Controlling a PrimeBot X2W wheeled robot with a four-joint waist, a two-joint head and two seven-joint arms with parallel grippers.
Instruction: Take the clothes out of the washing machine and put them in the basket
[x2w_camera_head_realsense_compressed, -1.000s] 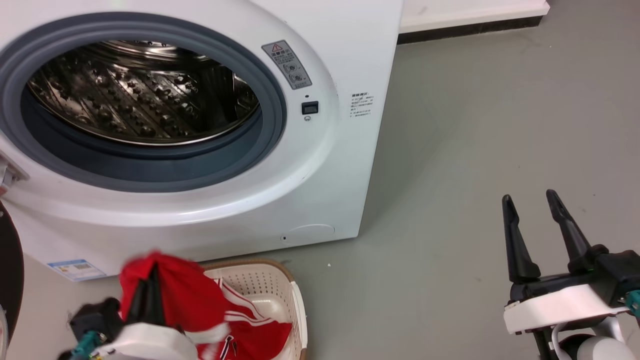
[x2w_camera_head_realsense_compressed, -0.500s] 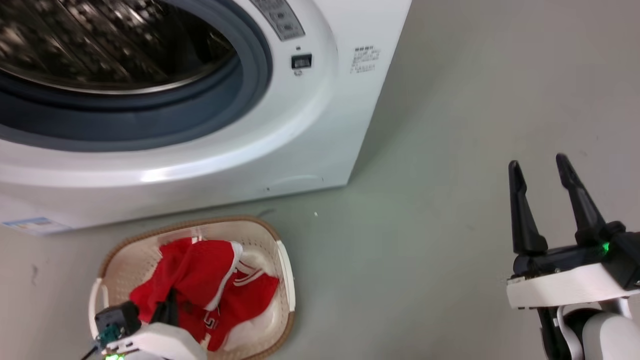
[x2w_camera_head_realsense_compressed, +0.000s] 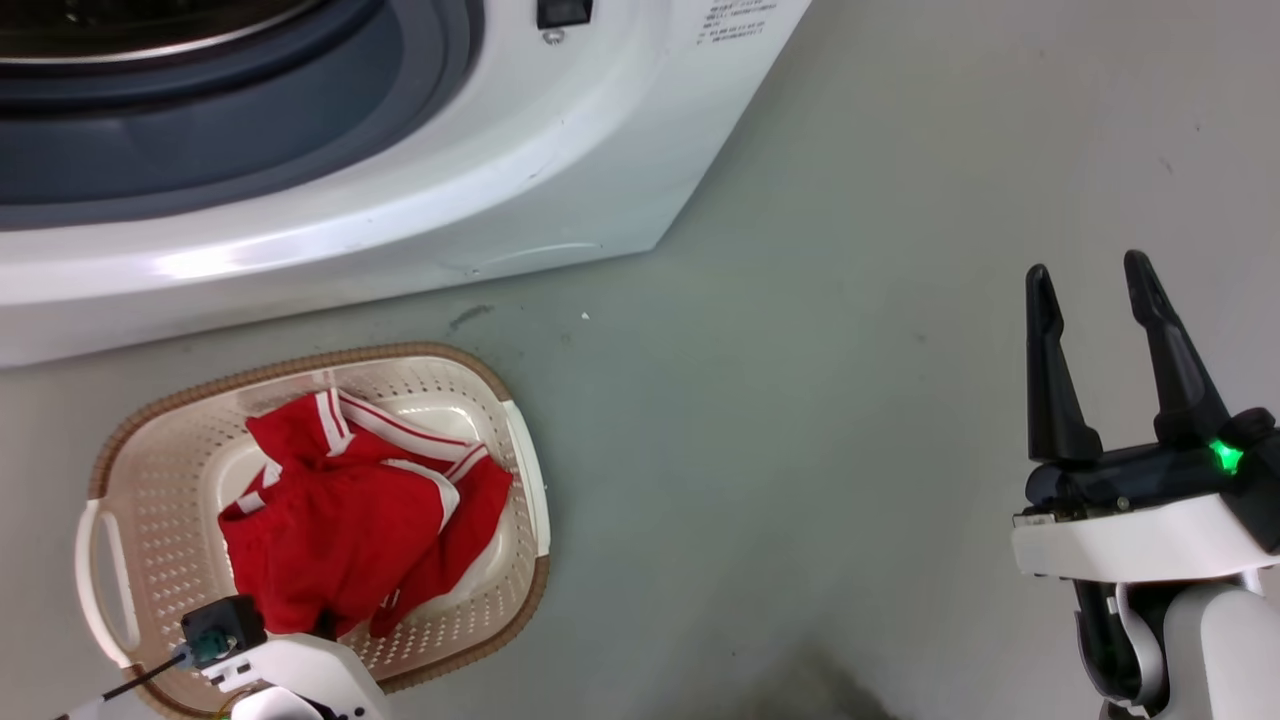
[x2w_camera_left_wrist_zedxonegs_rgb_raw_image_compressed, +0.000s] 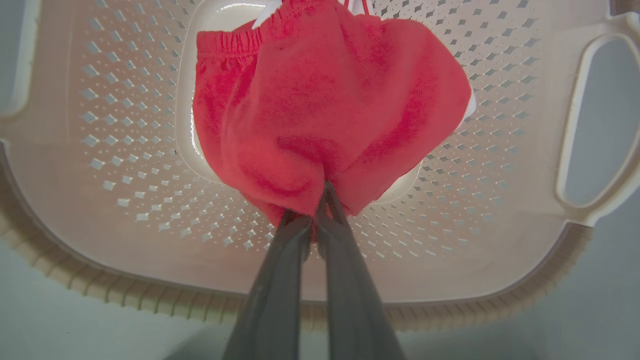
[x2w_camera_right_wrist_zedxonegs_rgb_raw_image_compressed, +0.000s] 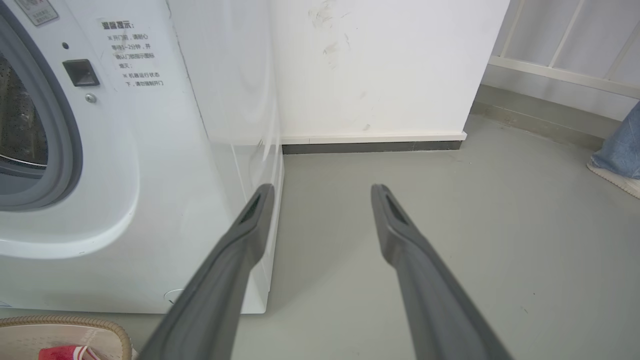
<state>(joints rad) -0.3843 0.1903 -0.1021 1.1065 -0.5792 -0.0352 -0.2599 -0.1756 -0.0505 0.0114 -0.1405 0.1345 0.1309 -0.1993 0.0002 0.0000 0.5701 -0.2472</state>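
- Left gripper (x2w_camera_left_wrist_zedxonegs_rgb_raw_image_compressed: 312, 205): the fingers are pressed nearly together, with a fold of red cloth pinched between the tips. It has hold of the clothes (x2w_camera_left_wrist_zedxonegs_rgb_raw_image_compressed: 325, 100).
- Right gripper (x2w_camera_head_realsense_compressed: 1085, 270): the fingers are spread wide with nothing between them. It hangs over bare grey floor, well apart from the work.
- The clothes: a red bundle with white striped trim lies inside the basket (x2w_camera_head_realsense_compressed: 300, 360), over the middle of its bottom and short of its walls.
- The basket: it stands on the floor just in front of the washing machine (x2w_camera_head_realsense_compressed: 400, 200), at the robot's left.
- Governing relation: the bundle lies straight ahead of the left fingertips, along the line of the fingers, which point down into the basket. The left arm is plainly the nearer.
- Judgement: the deposit is all but made. The next move calls only for the left fingers to part, then lift clear without snagging the fold.
- Open item: too little of the drum shows to tell whether any garment is left in it.
- Noted: a person's foot (x2w_camera_right_wrist_zedxonegs_rgb_raw_image_compressed: 617, 170) at the far right of the right wrist view.
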